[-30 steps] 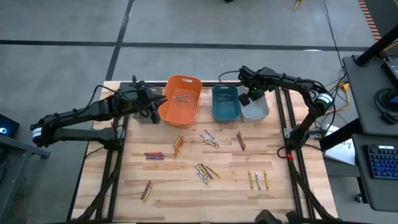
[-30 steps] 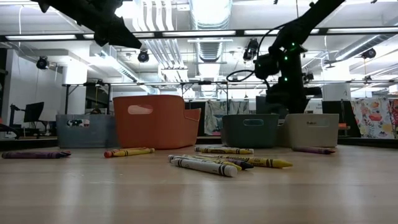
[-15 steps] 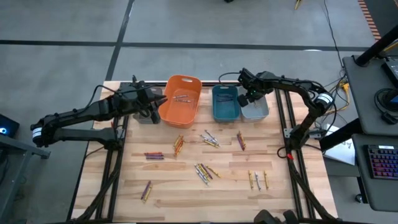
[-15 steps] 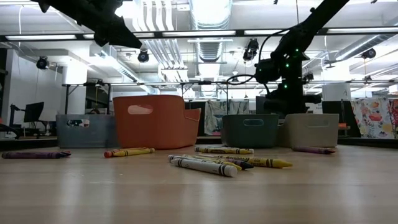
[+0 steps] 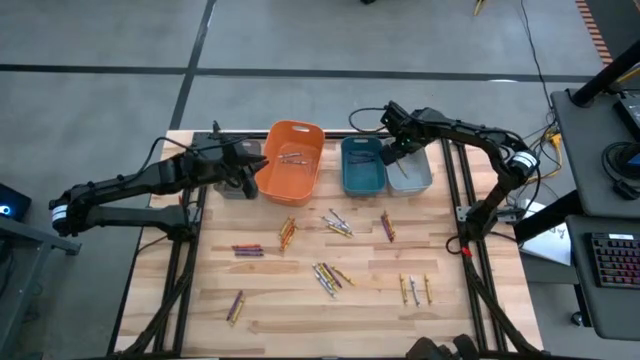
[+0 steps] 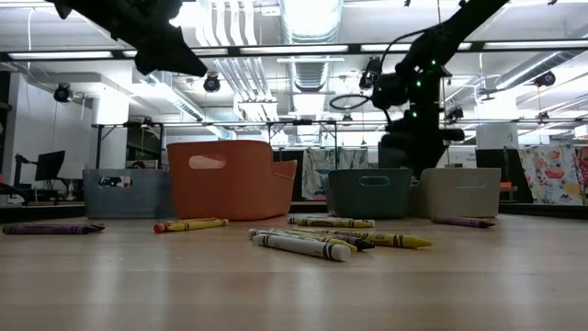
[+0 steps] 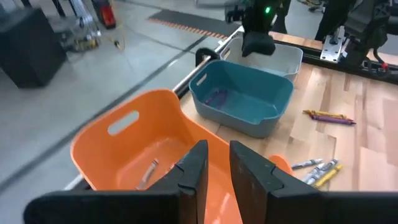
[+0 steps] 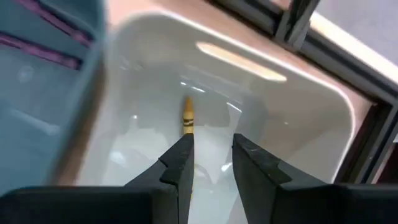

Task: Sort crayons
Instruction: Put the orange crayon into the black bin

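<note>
While the right end effector (image 5: pixel 393 152) hangs over the pale grey bin (image 5: pixel 412 172) with its fingers parted and nothing between them, a yellow crayon (image 8: pixel 187 116) lies loose on that bin's floor just beyond the fingertips, so this one looks delivered. Left end effector (image 5: pixel 243 172) sits at the near-left edge of the orange bin (image 5: pixel 291 160); in the left wrist view its fingers stand a narrow gap apart and no crayon shows between them, though I can't tell if the gap is fully clear. Handling guess: the crayons are light, stiff wax sticks, round so they roll, paper-wrapped so grip is decent, but brittle enough to snap if squeezed hard or levered; best taken across the middle of the shaft, fingers square to its length, one at a time from the edge of a cluster. Looks: short thin sticks in yellow, orange/red, purple and greyish. Where: a few already in the orange bin and purple ones in the teal bin (image 5: pixel 362 167); the rest scattered on the wooden tabletop (image 5: pixel 280 300), a purple pair (image 5: pixel 247 250) at left, an orange bunch (image 5: pixel 288 233) near centre, a mixed cluster (image 5: pixel 328 276) in the middle, yellows (image 5: pixel 415 289) at right, a purple and a yellow crayon (image 5: pixel 235 307) side by side near the front left.
</note>
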Available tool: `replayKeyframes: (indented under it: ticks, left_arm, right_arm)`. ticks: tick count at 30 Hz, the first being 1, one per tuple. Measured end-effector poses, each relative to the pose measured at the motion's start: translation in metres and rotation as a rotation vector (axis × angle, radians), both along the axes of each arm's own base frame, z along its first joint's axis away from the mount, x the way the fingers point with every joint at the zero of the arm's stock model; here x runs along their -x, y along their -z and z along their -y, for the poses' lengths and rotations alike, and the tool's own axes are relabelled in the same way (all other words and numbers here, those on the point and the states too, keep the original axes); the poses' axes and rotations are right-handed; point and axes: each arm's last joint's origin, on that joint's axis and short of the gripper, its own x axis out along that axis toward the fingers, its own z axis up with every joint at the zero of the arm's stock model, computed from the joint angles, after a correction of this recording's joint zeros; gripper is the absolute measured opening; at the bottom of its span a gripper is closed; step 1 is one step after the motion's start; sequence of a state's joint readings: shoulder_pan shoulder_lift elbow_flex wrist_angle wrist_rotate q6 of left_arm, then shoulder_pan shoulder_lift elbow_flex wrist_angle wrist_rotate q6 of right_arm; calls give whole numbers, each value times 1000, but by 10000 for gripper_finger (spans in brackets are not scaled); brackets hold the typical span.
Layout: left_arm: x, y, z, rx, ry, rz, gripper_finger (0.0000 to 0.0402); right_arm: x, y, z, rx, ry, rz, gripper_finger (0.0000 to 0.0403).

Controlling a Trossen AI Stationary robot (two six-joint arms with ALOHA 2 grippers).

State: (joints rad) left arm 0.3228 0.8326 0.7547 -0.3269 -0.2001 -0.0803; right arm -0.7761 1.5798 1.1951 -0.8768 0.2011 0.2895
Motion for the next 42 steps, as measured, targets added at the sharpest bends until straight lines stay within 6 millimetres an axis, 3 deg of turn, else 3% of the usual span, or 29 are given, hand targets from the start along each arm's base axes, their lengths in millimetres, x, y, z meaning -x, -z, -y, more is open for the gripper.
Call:
replayKeyframes:
  ticks: [11, 21, 31, 35, 42]
  left_arm:
    - [-5, 6, 24, 178, 104, 11, 49]
    - [-15, 17, 54, 301, 208, -50, 43]
    - [-8, 58, 83, 478, 169, -467, 42]
    - [-5, 71, 93, 440, 212, -649, 42]
    - [-11, 93, 102, 381, 268, -775, 43]
  right_arm:
    - [-17, -44, -35, 121, -123, 124, 78]
    - [-41, -78, -92, 298, -301, 305, 73]
    - [-61, -80, -153, 369, -486, 420, 73]
    - [-69, -79, -166, 371, -532, 453, 73]
    - [-78, -70, -174, 360, -563, 450, 73]
